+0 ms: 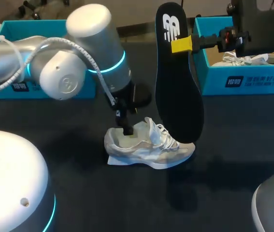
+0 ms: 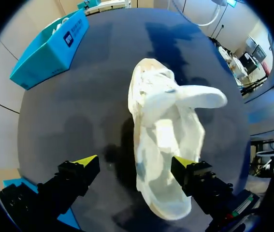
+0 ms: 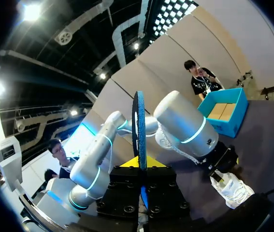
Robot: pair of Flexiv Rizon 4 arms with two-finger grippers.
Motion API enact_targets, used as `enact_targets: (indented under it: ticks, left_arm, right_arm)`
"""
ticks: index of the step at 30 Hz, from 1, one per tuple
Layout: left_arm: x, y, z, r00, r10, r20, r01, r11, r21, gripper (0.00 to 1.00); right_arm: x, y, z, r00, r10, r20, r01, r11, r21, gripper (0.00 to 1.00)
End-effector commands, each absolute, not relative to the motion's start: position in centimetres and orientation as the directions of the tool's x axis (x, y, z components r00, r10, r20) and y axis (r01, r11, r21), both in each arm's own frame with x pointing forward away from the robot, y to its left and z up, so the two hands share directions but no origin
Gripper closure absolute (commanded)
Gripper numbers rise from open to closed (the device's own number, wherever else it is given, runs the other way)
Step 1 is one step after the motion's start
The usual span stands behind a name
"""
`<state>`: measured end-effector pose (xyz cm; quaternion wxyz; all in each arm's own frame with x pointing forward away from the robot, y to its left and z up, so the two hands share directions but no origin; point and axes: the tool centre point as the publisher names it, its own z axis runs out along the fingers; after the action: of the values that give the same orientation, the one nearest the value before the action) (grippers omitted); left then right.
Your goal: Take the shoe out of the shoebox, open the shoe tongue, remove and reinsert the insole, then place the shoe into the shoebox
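Yellow fingertips [image 2: 86,161] fill the near edge of the left wrist view, and the left jaws are spread wide, gripping nothing! One tip sits at the heel end of the white sneaker [image 1: 149,145], right by the rim of its opening. The other hangs off to the side over bare dark tabletop [image 1: 233,145]. Ahead of these jaws the sneaker runs away lengthwise, its tongue [image 2: 199,96] lifted up and out, the inside showing pale. From the head view, the left arm [image 1: 79,53] comes in from the left with a dark finger down at the heel collar. The sneaker stands on its sole, and a bit of white paper [image 1: 113,160] pokes out under the heel.

Over to the right jaws: clamped on the black insole [image 1: 178,92], both yellow tips pinching it near the heel end. The insole hangs upright below the jaws, heel end up and toe end down. Its tip is just in front of the sneaker's forefoot; whether it touches, I cannot tell. In the right wrist view it shows edge-on, a thin dark blade between the fingers.

Just behind the right jaws, the teal shoebox [image 1: 243,79] stands open with another pale shoe [image 1: 245,59] inside. A second teal shoebox [image 1: 16,34] sits beyond the left arm, well apart from the left jaws.
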<state>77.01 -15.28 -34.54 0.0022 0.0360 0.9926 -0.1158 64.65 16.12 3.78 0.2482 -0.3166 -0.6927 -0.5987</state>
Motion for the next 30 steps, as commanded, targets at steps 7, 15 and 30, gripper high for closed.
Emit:
enact_targets:
  ticks: [7,15,30]
  left_arm:
    - [78.1,-18.1,-39.1,-0.992,0.106,0.068,0.089,0.974,-0.209,0.00]
    - [77.9,-18.0,-40.3,-0.988,0.111,0.107,0.087,0.974,-0.211,0.35]
    - [76.4,-17.0,-38.2,-0.974,0.189,0.123,0.147,0.946,-0.289,1.00]
  right_arm:
    - [64.8,16.4,3.8,-0.675,0.143,0.724,0.737,0.084,0.671,1.00]
    - [64.8,16.4,3.8,-0.675,0.143,0.724,0.737,0.084,0.671,1.00]
    - [64.8,16.4,3.8,-0.675,0.143,0.724,0.737,0.084,0.671,1.00]
